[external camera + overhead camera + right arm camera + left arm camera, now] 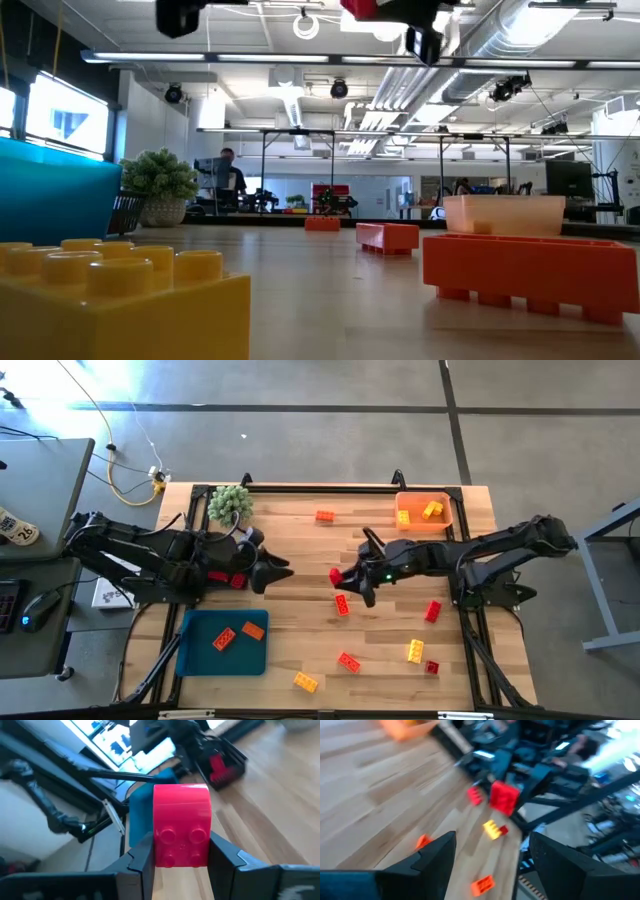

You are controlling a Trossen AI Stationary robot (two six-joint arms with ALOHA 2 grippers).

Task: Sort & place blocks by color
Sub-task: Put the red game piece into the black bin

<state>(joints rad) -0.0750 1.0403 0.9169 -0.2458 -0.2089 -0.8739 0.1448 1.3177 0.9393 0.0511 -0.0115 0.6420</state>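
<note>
Right claw (pixel 181 854) is clamped on a red block (pixel 181 825), carried above the middle of the worktop (pixel 300 550), while your left claw (pixel 490 855) hangs with its jaws wide apart and nothing between them, high above the bare wood just left of the middle. By my reading you are roughly a third of the way through: the blue tray holds two orange-red blocks (pixel 238 635), and the orange bin (pixel 448 508) at the far right corner holds three yellow blocks (pixel 418 513). Left loose on the wood you have about five red or orange-red blocks, one near the far edge (pixel 324 516), one under the right claw (pixel 342 605), and three toward the near right, plus two yellow ones (pixel 306 682). Another red piece shows under the left arm, but you cannot tell whether it is a block. Counting the one you hold, that makes about thirteen blocks in view.
</note>
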